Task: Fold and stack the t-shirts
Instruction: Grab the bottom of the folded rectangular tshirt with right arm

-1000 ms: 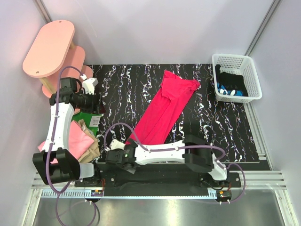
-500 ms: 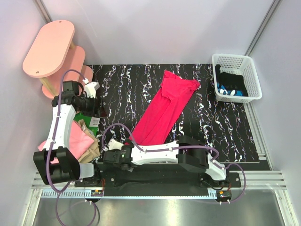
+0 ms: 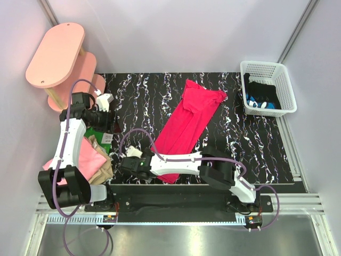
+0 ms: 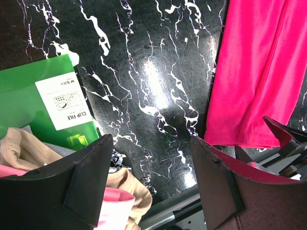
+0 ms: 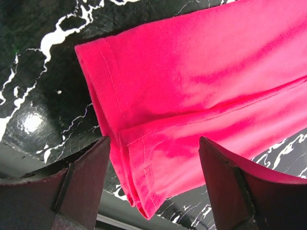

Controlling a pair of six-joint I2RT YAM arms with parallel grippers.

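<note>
Hem of the crimson-pink t-shirt (image 5: 192,96) is straddled at the near edge by the right gripper (image 5: 153,160), jaws spread and not yet clamped on the cloth. The shirt is laid as a long narrow strip running diag. across the table (image 3: 138,96) towards the far side. At near-left, a light pink t-shirt (image 3: 85,157) and a tan t-shirt (image 3: 102,162) are heaped by a green folder (image 4: 29,100), w/ the left gripper (image 4: 148,158) held over that spot, released & empty. Further back, a white basket (image 3: 285,88) is set at rt and a pink shelf (image 3: 53,50) at left.
</note>
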